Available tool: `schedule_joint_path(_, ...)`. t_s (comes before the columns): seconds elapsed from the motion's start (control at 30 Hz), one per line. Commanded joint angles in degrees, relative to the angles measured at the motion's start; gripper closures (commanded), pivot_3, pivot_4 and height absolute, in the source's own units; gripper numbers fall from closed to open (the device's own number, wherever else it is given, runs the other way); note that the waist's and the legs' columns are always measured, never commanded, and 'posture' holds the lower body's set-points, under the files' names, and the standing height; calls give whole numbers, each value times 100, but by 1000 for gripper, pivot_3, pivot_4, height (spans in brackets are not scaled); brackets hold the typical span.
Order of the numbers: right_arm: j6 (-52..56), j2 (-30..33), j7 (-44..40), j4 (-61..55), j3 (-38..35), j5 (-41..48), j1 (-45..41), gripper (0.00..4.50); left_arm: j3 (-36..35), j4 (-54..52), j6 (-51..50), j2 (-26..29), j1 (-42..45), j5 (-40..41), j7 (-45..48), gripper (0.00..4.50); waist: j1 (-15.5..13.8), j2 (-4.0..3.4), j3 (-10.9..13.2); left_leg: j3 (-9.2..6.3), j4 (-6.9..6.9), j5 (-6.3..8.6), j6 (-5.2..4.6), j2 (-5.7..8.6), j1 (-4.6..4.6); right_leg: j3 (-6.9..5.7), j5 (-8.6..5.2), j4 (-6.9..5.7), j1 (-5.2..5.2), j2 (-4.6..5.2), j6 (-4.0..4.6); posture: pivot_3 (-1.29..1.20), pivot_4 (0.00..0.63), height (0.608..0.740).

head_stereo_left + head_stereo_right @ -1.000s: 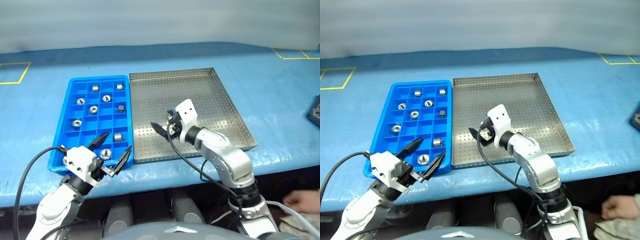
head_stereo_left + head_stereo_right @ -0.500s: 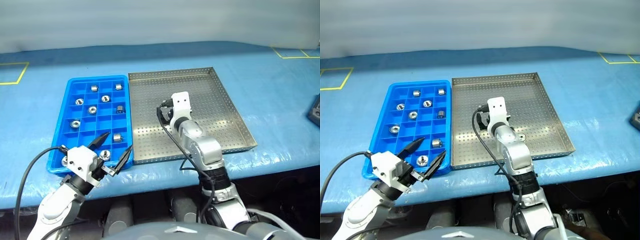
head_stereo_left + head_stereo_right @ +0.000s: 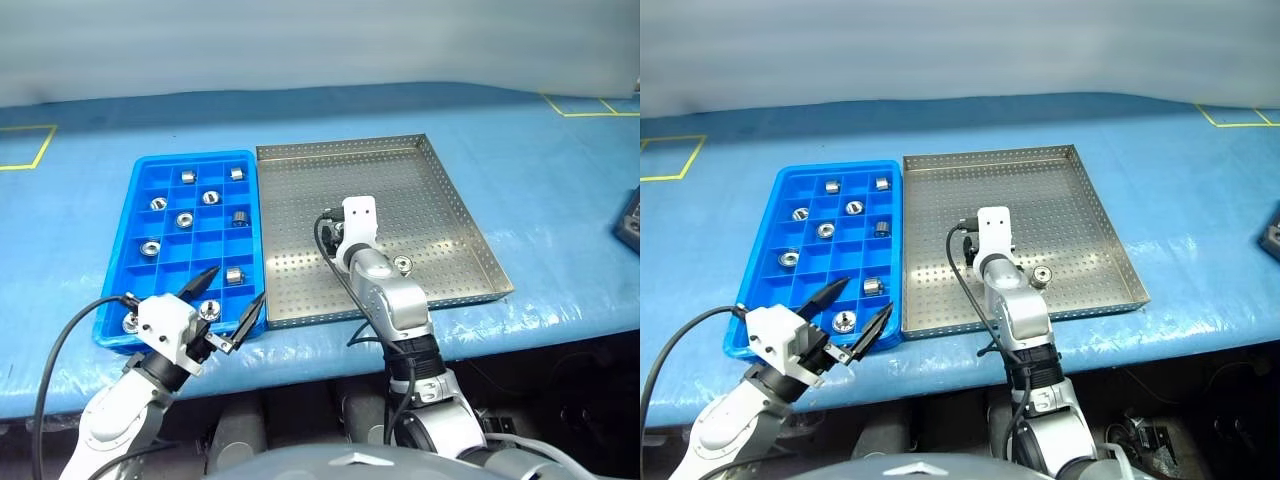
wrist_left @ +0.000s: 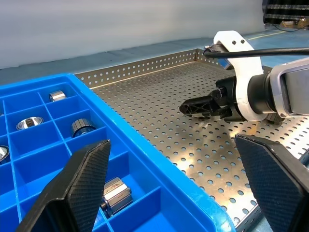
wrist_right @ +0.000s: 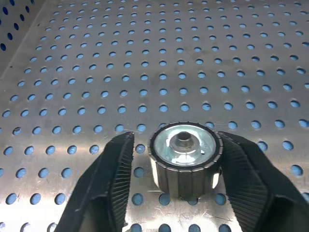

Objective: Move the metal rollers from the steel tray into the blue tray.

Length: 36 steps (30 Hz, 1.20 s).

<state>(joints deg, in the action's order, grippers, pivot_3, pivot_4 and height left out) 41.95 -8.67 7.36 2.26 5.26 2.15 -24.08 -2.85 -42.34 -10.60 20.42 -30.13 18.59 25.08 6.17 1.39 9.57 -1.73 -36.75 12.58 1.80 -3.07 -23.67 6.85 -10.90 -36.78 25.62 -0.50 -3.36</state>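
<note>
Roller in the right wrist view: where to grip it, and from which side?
Grip the roller by its ribbed side wall, pinching across its width. It stands on end on the tray with its holed flat face up, so the round wall looks free on both flanks. Come in low along the tray floor from the camera's side and straddle it. The ribs should resist slip.

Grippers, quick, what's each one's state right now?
Left gripper: open, holding nothing.
Right gripper: straddles a small silver metal roller; grip cannot be told.

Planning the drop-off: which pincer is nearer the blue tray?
Left. The left pincer hovers at the blue tray's near end; the right pincer is over the steel tray.
</note>
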Motion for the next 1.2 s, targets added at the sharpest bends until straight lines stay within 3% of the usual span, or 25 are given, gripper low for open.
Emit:
schedule_joint_path(0.03,160,-9,-89,-409,88,-11,7,2800,-4,-43,152,-34,-27,-36,-16,0,0,0,0,0,0,0,0,0,0,0,0,0,0,0,0,56,150,740)
schedule_joint_path(0.43,92,-147,-1420,-730,793,412,-964,2809,-148,-181,433,-367,-430,-372,-496,0,-115,-5,4,-3,8,0,0,-1,2,-2,0,-1,2,-2,1,172,150,740)
schedule_joint_path(0.83,-1241,-488,-2538,1143,1391,558,-1799,2809,-209,-363,982,-1104,-1285,-854,-1186,0,-647,-3,5,0,53,0,0,-1,3,-5,-4,39,3,-1,6,359,150,740)
schedule_joint_path(1.2,-1958,-745,-3011,2724,1459,626,-2215,2809,48,-347,1306,-1241,-1608,-942,-1200,0,-959,-4,4,3,74,0,-1,-2,0,-7,-4,75,-2,0,5,387,150,740)
